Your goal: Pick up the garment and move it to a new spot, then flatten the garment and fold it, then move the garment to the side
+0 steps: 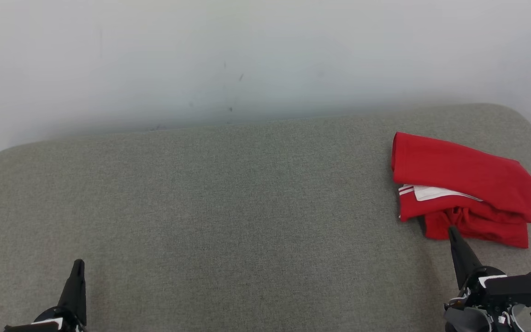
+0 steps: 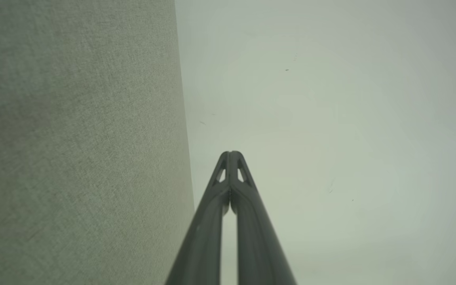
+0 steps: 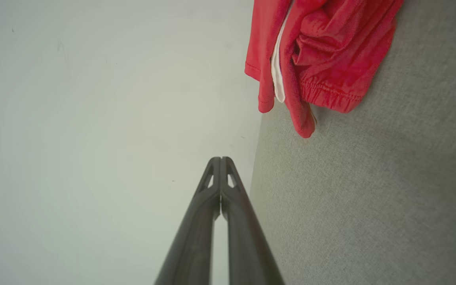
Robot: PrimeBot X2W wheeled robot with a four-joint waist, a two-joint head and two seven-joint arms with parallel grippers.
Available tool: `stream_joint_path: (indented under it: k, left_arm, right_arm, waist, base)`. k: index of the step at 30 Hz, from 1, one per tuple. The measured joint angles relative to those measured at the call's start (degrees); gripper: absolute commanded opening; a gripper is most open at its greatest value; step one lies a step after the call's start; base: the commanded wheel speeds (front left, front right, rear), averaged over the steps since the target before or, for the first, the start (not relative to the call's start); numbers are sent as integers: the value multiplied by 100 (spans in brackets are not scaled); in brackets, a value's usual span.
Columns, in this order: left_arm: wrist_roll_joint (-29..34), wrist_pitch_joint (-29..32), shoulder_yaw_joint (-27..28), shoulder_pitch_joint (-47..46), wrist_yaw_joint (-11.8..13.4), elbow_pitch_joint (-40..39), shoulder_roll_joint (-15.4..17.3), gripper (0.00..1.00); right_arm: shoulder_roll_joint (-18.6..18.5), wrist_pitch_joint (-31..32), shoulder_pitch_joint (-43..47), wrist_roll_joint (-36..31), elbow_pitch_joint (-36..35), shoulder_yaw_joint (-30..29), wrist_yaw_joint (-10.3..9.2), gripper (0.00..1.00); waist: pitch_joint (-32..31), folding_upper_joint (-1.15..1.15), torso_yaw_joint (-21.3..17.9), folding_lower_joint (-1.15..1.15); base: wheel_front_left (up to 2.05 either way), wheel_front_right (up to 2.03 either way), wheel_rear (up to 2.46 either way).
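- One left gripper (image 1: 79,263) is at the lower left of the head view. Its two fingers are pressed together and hold nothing; the left wrist view shows the tips meeting.
- One grey surface (image 1: 228,193) fills the middle and lower part of the head view. One pale wall (image 1: 247,55) is above it.
- One red garment (image 1: 463,180) with white stripes lies folded in a bundle at the right of the head view, on the surface and near its far right corner.
- One right gripper (image 1: 451,229) is at the lower right. Its two fingers are closed together and empty. In the head view its tip reaches the lower edge of the garment, but the right wrist view shows a gap between them.
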Motion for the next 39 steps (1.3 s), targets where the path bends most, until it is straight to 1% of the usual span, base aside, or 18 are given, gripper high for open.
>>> stream_joint_path:
  k: [39]
  left_arm:
    - [-1,-1,-1,-54,0,3,-2,0]
  right_arm:
    - [0,0,-24,3,2,0,0,0]
  waist:
    - [-1,0,0,0]
  base:
    - [0,0,0]
